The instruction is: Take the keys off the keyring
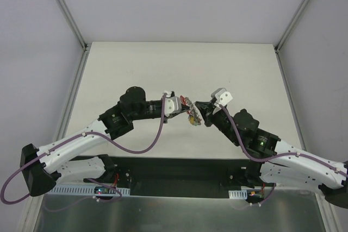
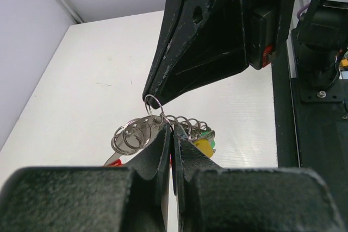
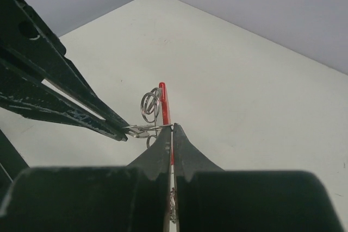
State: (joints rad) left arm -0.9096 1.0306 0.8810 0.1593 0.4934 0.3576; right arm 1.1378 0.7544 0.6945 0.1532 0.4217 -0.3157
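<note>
Both sets of jaws are pinched fully shut, tip to tip, w/ the bunch strung between them at mid-tabletop [image 1: 136, 63], about level w/ the jaw tips. The left jaws clamp the wire loops of the keyring [image 2: 132, 134], and the right jaws nip a small loop at its edge (which loop is the main one I can't tell). The keys [image 1: 191, 115] dangle under the grip: a yellow head [image 2: 204, 146], a green one behind it, and a red one [image 3: 163, 104] hanging long.

Handling, as I judge it: light, hard and slick. The wire is springy and will want to snap shut, and the keys swing freely. Best hold is the ring wire itself or a plastic head, not a bare blade.

In the way: mostly my own tips, crowded nose to nose, so there's little room to twist. The purple cable [image 1: 136, 148] on the left arm loops well below the work. The enclosure walls [image 1: 32, 52] are far off.
</note>
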